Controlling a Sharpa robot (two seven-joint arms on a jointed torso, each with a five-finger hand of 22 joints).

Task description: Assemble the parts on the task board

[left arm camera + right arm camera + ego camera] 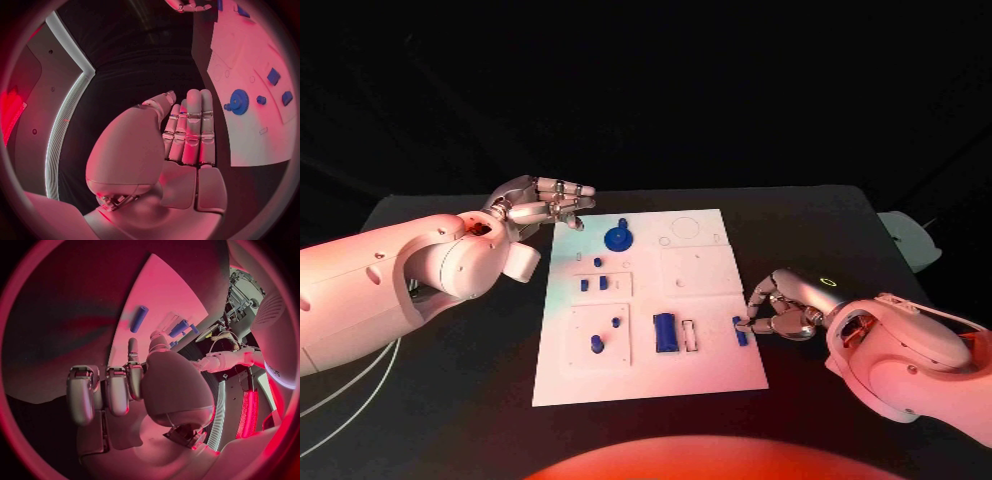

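from the head view, my left hand hovers at the far left corner of the task board, fingers straight and side by side, holding nothing. my right hand sits at the board's right edge, fingertips on a small blue part. a blue gear lies near the far end, a blue block in the near half.

left wrist view — my fingers lie flat together, beside the board and gear, touching neither.

right wrist view — whether the part at my fingertips is pinched, i cannot tell; it is a blue cylinder.
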